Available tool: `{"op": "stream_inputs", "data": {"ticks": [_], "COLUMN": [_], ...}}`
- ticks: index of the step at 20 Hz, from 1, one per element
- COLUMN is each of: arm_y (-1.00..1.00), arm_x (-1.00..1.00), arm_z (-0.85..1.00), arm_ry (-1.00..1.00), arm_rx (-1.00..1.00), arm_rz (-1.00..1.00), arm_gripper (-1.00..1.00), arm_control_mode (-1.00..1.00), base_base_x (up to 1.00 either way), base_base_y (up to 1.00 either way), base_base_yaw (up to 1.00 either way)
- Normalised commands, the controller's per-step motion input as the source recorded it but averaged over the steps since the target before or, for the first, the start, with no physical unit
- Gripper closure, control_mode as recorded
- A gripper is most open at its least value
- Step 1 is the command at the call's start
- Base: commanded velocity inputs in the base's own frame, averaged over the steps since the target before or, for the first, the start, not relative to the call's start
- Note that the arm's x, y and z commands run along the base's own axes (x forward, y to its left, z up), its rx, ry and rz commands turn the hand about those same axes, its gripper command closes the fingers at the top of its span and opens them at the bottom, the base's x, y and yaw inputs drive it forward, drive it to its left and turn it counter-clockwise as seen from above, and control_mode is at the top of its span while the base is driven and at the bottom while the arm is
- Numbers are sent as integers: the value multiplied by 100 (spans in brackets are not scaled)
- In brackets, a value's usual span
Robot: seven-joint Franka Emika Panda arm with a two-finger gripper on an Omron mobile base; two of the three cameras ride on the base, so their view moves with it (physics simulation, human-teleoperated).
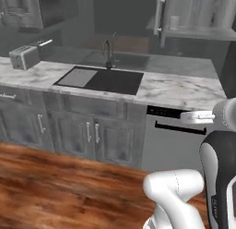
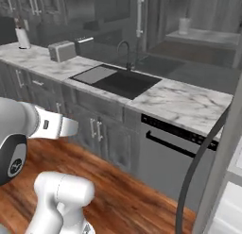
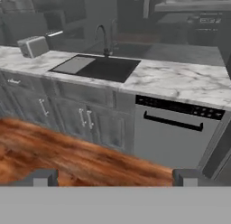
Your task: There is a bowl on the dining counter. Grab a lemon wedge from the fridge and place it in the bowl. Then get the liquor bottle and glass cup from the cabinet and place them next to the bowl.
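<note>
We are seeing the gripper [image 3: 116, 179] hanging released, its two dark fingertips [image 3: 45, 177] standing wide apart with nothing between them, just wood floor [image 3: 54, 151] below. Straight ahead of the gripper a marble counter [image 3: 180, 83] is running across, with a dark sink [image 3: 106, 68] set into it and a faucet [image 3: 104, 38] behind that, both ahead and slightly left of the gripper. A toaster [image 3: 32, 47] is sitting on the counter far to the gripper's left. Below the counter, ahead and to the gripper's right, a dishwasher [image 3: 173, 137] is showing a dark bar handle; grey drawer units [image 3: 85, 119] are lining up to its left. The cabinet [image 1: 159, 13] is standing open above the counter, up and to the right of the gripper, well apart from it, its pale bar handle showing on the door. On its grey shelf [image 1: 203, 34] a small pale item [image 1: 174, 22] is standing upright; we are not able to tell whether it is the cup or the bottle, too blurred. In the right base view a light grey door with a long dark handle, looking like the fridge [image 2: 222, 148], is leaning in close on the gripper's right.
</note>
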Motion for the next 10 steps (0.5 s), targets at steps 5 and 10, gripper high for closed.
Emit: {"op": "stream_inputs", "data": {"ticks": [5, 10], "arm_y": [0, 0], "arm_x": [0, 0], "arm_z": [0, 0], "arm_ry": [0, 0], "arm_rx": [0, 0], "arm_rz": [0, 0], "arm_gripper": [-100, -100], "arm_control_mode": [100, 100], "base_base_x": [73, 80], "base_base_y": [0, 0], "base_base_yaw": [-47, -45]}}
